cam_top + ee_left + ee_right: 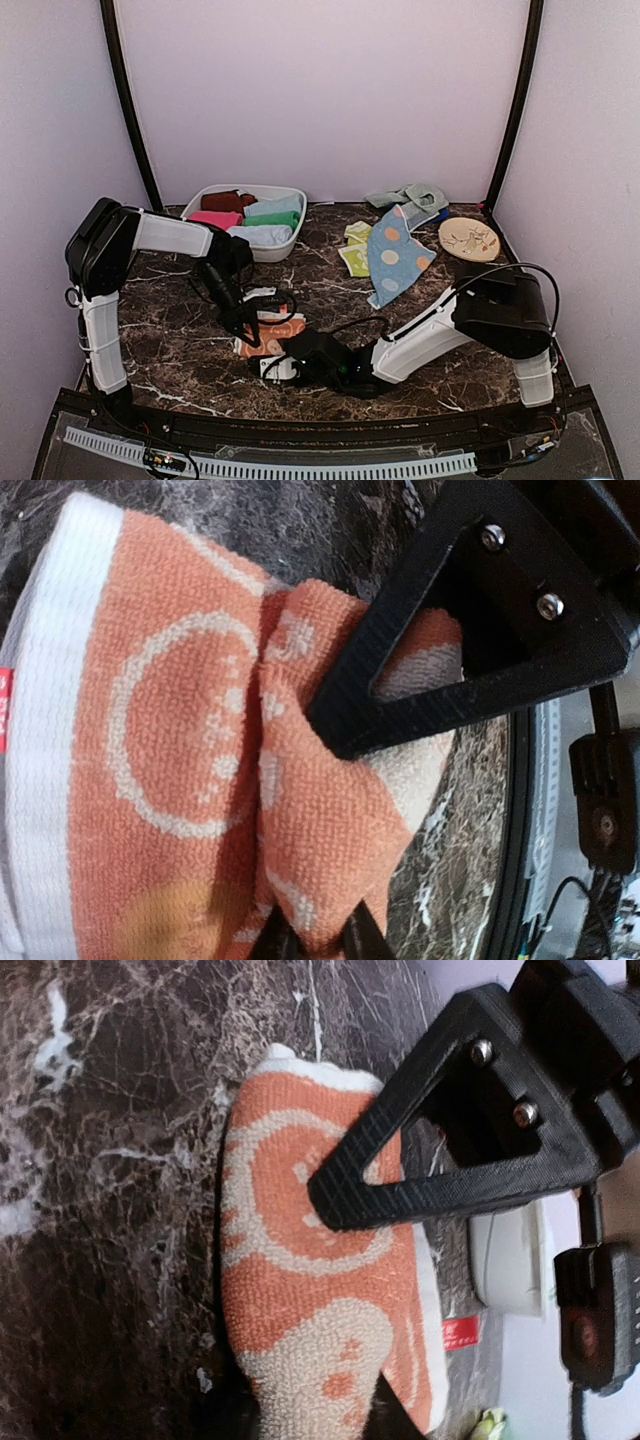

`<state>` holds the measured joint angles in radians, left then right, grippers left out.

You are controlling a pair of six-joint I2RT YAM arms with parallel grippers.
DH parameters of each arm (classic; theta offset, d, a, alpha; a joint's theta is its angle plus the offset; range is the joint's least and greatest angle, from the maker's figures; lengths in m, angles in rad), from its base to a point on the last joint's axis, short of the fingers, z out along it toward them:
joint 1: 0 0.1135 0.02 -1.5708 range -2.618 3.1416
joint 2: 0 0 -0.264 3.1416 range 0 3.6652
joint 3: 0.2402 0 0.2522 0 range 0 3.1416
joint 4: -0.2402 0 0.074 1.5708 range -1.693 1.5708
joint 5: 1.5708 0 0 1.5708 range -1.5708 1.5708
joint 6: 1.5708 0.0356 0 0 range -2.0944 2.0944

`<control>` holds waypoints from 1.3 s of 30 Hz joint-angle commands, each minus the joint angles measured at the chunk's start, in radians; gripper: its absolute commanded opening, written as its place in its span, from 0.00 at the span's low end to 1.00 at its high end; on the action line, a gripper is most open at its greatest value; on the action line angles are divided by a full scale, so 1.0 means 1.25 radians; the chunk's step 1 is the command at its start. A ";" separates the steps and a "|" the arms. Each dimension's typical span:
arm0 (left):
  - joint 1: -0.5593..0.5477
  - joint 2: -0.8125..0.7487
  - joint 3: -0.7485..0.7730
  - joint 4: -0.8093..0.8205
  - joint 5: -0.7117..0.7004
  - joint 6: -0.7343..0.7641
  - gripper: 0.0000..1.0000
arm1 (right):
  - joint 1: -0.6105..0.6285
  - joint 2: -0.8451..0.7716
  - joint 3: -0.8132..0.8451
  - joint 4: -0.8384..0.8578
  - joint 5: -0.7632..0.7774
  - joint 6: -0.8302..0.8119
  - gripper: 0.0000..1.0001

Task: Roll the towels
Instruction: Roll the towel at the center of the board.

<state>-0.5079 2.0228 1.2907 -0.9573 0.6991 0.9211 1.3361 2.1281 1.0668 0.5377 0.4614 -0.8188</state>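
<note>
A peach-orange towel [282,330] with cream prints lies partly rolled near the front middle of the table. My left gripper [245,335] comes down on its left end, and in the left wrist view it [315,935] is shut on a raised fold of the towel [180,760]. My right gripper [270,362] reaches in from the right. In the right wrist view its jaws [315,1415] are closing on both sides of the towel's narrowed end [300,1290]. A light-blue spotted towel [395,260], a yellow-green one [355,250] and a mint one [405,195] lie loose at the back right.
A white oval tub [290,238] at the back left holds several rolled towels. A round beige disc [468,238] lies at the back right. Black frame posts stand at the rear corners. The table is dark marble [170,330].
</note>
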 commanded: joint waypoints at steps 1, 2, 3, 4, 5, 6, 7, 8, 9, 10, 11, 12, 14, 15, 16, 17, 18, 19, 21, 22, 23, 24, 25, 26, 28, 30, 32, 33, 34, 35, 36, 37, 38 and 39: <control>0.008 -0.049 -0.067 0.105 -0.185 -0.053 0.23 | -0.005 0.000 0.037 -0.124 -0.062 0.177 0.14; 0.015 -0.077 -0.090 0.123 -0.185 -0.052 0.25 | -0.005 -0.006 0.036 -0.142 -0.074 0.204 0.11; 0.025 -0.111 -0.115 0.143 -0.180 -0.050 0.28 | -0.005 -0.014 0.036 -0.158 -0.087 0.232 0.09; 0.041 -0.144 -0.138 0.162 -0.174 -0.050 0.29 | -0.006 -0.018 0.036 -0.174 -0.099 0.256 0.06; 0.053 -0.175 -0.160 0.181 -0.167 -0.053 0.31 | -0.007 -0.022 0.038 -0.191 -0.107 0.287 0.04; 0.069 -0.208 -0.178 0.193 -0.154 -0.051 0.32 | -0.010 -0.025 0.042 -0.210 -0.118 0.320 0.01; 0.083 -0.239 -0.194 0.199 -0.138 -0.042 0.35 | -0.015 -0.028 0.049 -0.233 -0.134 0.355 0.00; 0.098 -0.275 -0.212 0.208 -0.124 -0.031 0.36 | -0.023 -0.029 0.060 -0.264 -0.160 0.402 0.00; 0.109 -0.310 -0.228 0.217 -0.117 -0.020 0.37 | -0.034 -0.031 0.084 -0.303 -0.206 0.447 0.00; 0.117 -0.341 -0.246 0.225 -0.116 -0.008 0.38 | -0.046 -0.035 0.101 -0.335 -0.248 0.488 0.00; 0.123 -0.368 -0.267 0.230 -0.119 0.003 0.39 | -0.058 -0.043 0.108 -0.356 -0.291 0.526 0.00; 0.125 -0.389 -0.280 0.234 -0.128 0.012 0.40 | -0.068 -0.048 0.108 -0.363 -0.334 0.556 0.00; 0.129 -0.419 -0.303 0.237 -0.141 0.027 0.40 | -0.082 -0.054 0.101 -0.365 -0.413 0.610 0.00; 0.129 -0.430 -0.313 0.239 -0.143 0.032 0.40 | -0.091 -0.053 0.099 -0.366 -0.449 0.632 0.00; 0.130 -0.442 -0.321 0.242 -0.139 0.037 0.40 | -0.097 -0.048 0.097 -0.368 -0.484 0.652 0.00; 0.129 -0.450 -0.328 0.243 -0.125 0.044 0.40 | -0.104 -0.041 0.098 -0.371 -0.519 0.669 0.00; 0.129 -0.457 -0.333 0.236 -0.107 0.053 0.40 | -0.109 -0.033 0.100 -0.376 -0.546 0.688 0.00; 0.129 -0.463 -0.336 0.232 -0.088 0.056 0.41 | -0.114 -0.024 0.103 -0.384 -0.564 0.704 0.00; 0.122 -0.469 -0.337 0.217 -0.051 0.067 0.42 | -0.133 -0.006 0.106 -0.386 -0.623 0.751 0.00; 0.114 -0.471 -0.337 0.213 -0.042 0.072 0.42 | -0.147 0.003 0.107 -0.384 -0.658 0.775 0.00; 0.100 -0.475 -0.340 0.212 -0.040 0.079 0.43 | -0.160 0.015 0.112 -0.386 -0.691 0.799 0.00; 0.086 -0.481 -0.344 0.214 -0.041 0.090 0.42 | -0.173 0.029 0.118 -0.391 -0.736 0.818 0.00; 0.071 -0.490 -0.351 0.225 -0.040 0.095 0.42 | -0.186 0.041 0.126 -0.397 -0.764 0.836 0.00; 0.056 -0.503 -0.361 0.236 -0.038 0.105 0.42 | -0.197 0.053 0.133 -0.407 -0.786 0.848 0.00; 0.014 -0.530 -0.387 0.266 -0.058 0.126 0.43 | -0.212 0.070 0.149 -0.433 -0.813 0.863 0.00; -0.025 -0.547 -0.413 0.297 -0.084 0.138 0.43 | -0.226 0.086 0.163 -0.455 -0.833 0.880 0.00; -0.041 -0.543 -0.421 0.314 -0.094 0.139 0.46 | -0.238 0.100 0.171 -0.466 -0.854 0.897 0.00; -0.045 -0.537 -0.422 0.326 -0.097 0.132 0.48 | -0.242 0.104 0.173 -0.467 -0.860 0.903 0.00; -0.048 -0.528 -0.421 0.341 -0.098 0.123 0.49 | -0.245 0.106 0.172 -0.465 -0.865 0.906 0.00; -0.050 -0.520 -0.424 0.365 -0.106 0.109 0.49 | -0.246 0.109 0.172 -0.467 -0.868 0.905 0.00; -0.054 -0.511 -0.430 0.401 -0.122 0.093 0.49 | -0.247 0.110 0.175 -0.472 -0.870 0.903 0.00; -0.059 -0.504 -0.435 0.438 -0.141 0.081 0.49 | -0.247 0.114 0.179 -0.477 -0.875 0.904 0.00; -0.060 -0.496 -0.437 0.481 -0.154 0.071 0.49 | -0.248 0.118 0.186 -0.486 -0.881 0.907 0.00; -0.062 -0.489 -0.438 0.513 -0.162 0.058 0.48 | -0.250 0.124 0.193 -0.491 -0.891 0.911 0.00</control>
<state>-0.5747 1.3830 0.7639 -0.4969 0.5579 1.0470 1.0241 2.1941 1.3216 0.1272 -0.6361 0.2802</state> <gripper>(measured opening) 0.490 0.118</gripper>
